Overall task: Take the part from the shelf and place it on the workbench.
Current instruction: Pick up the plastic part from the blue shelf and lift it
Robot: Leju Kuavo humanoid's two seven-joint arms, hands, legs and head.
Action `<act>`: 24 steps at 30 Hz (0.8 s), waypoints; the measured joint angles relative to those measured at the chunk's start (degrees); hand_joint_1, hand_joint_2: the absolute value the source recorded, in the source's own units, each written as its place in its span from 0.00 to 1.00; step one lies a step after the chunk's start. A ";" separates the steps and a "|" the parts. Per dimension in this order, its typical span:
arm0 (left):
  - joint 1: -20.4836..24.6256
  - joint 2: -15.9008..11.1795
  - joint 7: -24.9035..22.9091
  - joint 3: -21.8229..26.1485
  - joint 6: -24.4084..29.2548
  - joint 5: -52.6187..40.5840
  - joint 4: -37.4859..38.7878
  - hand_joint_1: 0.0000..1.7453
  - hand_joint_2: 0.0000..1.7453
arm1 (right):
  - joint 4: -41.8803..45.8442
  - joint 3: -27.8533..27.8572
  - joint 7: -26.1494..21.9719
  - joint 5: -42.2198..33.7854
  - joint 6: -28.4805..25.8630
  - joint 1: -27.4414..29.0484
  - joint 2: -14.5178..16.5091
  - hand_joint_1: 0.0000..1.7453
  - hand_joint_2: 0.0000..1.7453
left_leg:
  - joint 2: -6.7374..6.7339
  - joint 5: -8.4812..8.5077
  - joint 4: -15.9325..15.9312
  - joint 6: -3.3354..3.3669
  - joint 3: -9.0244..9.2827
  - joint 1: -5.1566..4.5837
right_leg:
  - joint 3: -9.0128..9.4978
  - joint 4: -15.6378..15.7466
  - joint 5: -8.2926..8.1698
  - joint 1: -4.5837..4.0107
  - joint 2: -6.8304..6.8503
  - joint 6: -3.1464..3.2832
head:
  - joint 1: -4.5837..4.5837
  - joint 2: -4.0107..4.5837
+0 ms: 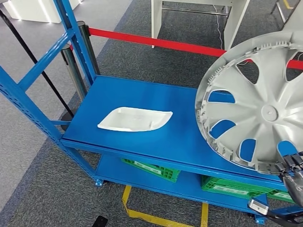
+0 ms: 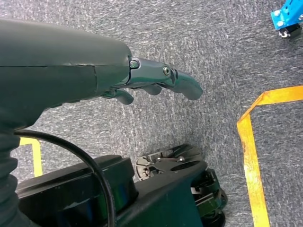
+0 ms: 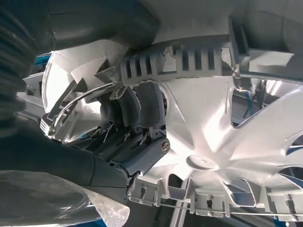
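A large silver hubcap [image 1: 257, 104] stands tilted on edge above the right end of the blue shelf [image 1: 118, 92]. My right hand [image 1: 291, 165] grips it by its lower rim at the right of the head view. The right wrist view looks at the hubcap's ribbed inner side [image 3: 214, 118], with my dark fingers [image 3: 139, 113] hooked through an opening near the rim. A white moulded plastic part [image 1: 135, 118] lies flat on the shelf's left half. My left hand [image 2: 157, 82] hangs over grey carpet, fingers stretched out and holding nothing.
Green crates [image 1: 153, 169] sit on the lower shelf. Blue uprights [image 1: 35, 71] frame the shelf's left end, with a chrome post [image 1: 73, 71] and red barrier belt [image 1: 157, 42] behind. A white table [image 1: 200, 16] stands beyond. Yellow floor tape [image 1: 150, 215] marks the carpet in front.
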State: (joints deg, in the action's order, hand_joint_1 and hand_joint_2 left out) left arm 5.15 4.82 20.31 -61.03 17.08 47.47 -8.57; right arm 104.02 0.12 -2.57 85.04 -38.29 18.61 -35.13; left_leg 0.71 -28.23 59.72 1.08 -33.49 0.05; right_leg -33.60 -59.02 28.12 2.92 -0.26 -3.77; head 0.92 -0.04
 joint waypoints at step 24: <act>0.16 0.06 -0.32 -0.49 -0.26 0.02 0.00 0.00 1.00 | 2.53 1.96 -0.99 0.05 -0.64 0.43 4.68 1.00 1.00 | -0.47 -6.07 8.14 -1.59 -2.89 0.84 | 0.01 -0.18 -0.44 -0.83 0.13 2.48 | -0.46 0.01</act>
State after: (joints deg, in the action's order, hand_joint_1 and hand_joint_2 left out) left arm 5.31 4.88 19.98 -61.52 16.82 47.50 -8.57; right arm 106.55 2.07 -3.57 85.09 -38.93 19.04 -30.45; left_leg 0.23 -34.30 67.87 -0.51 -36.39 0.89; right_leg -33.59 -59.20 27.68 2.09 -0.14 -1.29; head 0.46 -0.04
